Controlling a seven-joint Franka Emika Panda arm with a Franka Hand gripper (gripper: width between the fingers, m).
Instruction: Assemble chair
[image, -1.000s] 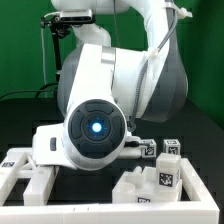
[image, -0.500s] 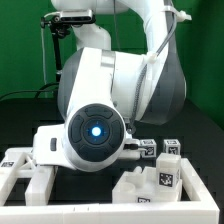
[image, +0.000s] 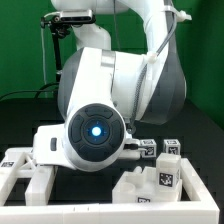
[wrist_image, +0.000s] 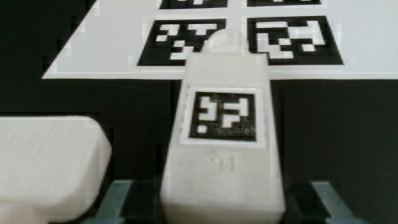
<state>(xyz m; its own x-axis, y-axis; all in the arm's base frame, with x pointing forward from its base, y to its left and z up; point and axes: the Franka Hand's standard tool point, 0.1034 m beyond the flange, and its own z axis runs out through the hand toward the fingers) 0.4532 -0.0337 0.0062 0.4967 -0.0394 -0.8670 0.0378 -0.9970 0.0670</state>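
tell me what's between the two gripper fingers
In the wrist view, a long white tagged chair piece lies between the fingers, its far end toward the marker board. Whether they press on it is unclear.

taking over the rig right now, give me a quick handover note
Gripper: fingers either side of a long white tagged piece; firm grip unclear.
Parts: that piece points at the marker board, a rounded white block beside it; a tagged block and two small tagged cubes at the exterior view's right.
Done: no joined parts in view.
Left: every joining step.
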